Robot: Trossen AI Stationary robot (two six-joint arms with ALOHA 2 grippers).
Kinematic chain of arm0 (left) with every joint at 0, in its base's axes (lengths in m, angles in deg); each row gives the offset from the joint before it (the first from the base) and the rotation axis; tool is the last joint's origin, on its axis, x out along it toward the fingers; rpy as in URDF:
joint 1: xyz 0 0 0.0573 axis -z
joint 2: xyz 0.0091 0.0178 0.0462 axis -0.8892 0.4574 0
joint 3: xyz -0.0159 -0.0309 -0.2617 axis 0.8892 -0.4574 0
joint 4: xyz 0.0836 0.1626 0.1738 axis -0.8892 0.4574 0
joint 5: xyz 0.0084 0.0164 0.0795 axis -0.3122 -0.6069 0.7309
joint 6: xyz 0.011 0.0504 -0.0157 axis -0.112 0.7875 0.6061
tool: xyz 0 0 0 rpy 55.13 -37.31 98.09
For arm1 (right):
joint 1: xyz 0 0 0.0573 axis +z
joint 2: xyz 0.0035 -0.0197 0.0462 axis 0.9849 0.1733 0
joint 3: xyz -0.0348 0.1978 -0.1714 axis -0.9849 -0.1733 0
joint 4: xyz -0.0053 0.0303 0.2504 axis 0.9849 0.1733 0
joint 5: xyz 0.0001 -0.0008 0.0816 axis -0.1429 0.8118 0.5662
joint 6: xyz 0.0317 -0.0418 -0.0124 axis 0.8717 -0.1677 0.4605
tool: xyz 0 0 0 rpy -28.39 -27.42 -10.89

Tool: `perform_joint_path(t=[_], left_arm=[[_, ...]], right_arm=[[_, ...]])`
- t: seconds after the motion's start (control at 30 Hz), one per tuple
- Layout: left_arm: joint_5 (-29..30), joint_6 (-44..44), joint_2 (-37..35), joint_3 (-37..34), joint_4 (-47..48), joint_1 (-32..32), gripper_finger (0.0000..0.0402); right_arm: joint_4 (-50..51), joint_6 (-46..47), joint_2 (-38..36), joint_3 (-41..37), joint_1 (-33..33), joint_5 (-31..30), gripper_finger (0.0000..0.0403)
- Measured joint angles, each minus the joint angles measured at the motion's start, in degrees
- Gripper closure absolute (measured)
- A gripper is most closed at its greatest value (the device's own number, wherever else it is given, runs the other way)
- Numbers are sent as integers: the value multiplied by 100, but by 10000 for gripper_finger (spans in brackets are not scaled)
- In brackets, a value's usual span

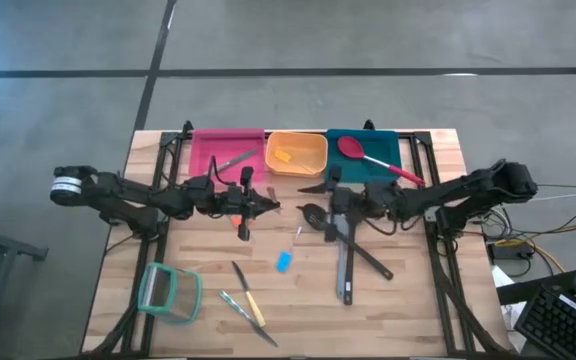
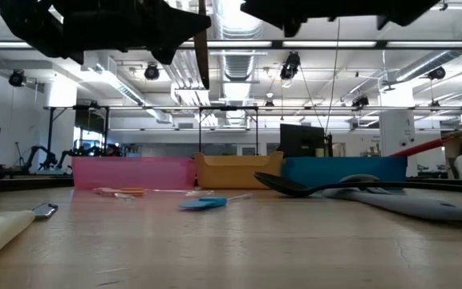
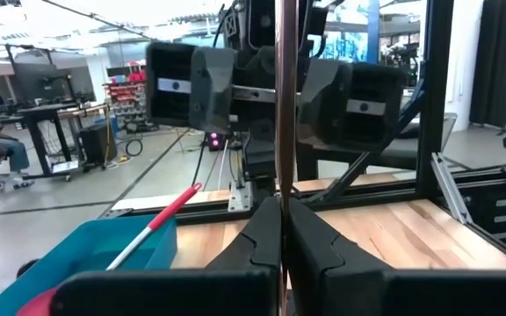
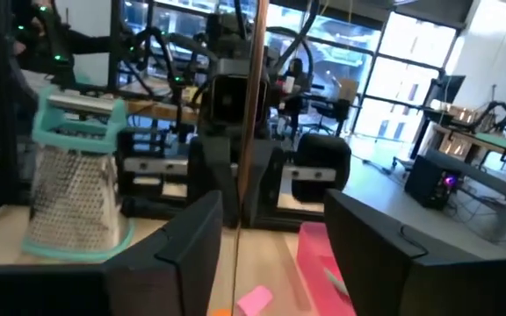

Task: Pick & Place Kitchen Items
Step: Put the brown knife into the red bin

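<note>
My left gripper (image 1: 268, 206) (image 3: 284, 215) is over the middle of the table, pointing level toward the right arm. It is shut on a slim, rod-like utensil (image 3: 285, 105) (image 4: 253, 105) that stands upright; the utensil is brown. My right gripper (image 1: 310, 200) (image 4: 271, 233) faces it, open, with one finger on either side of the rod and apart from it. A grey spatula (image 1: 344, 270) and a black spoon (image 1: 370, 258) lie flat on the table under the right arm. My left gripper pinches the utensil's thin shaft (image 3: 285, 189) between its two fingers. The fingers come level from the table's left and lie across the shaft. The utensil stands upright, lifted clear of the table, with its lower end (image 2: 203, 76) hanging below the fingers.
Pink (image 1: 208, 150), orange (image 1: 313, 165) and teal (image 1: 386, 145) bins line the far edge; a red spoon (image 1: 368, 158) rests in the teal one. A teal-rimmed metal grater (image 1: 168, 292), slim knives (image 1: 248, 302) and a small blue piece (image 1: 284, 261) lie toward the near edge.
</note>
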Motion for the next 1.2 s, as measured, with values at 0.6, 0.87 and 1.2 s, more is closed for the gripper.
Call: perform_joint_path(t=[0.6, 0.87, 1.2], left_arm=[[-4, 92, 0, 4, 70, -2, 397], [-9, 103, 0, 7, 71, -2, 397], [-9, 170, -2, 31, 84, -2, 397]], right_arm=[[48, 59, 1091, 1068, -79, 240, 244], [81, 59, 1239, 1195, -103, 253, 286], [160, 105, 1226, 1183, -116, 264, 385]])
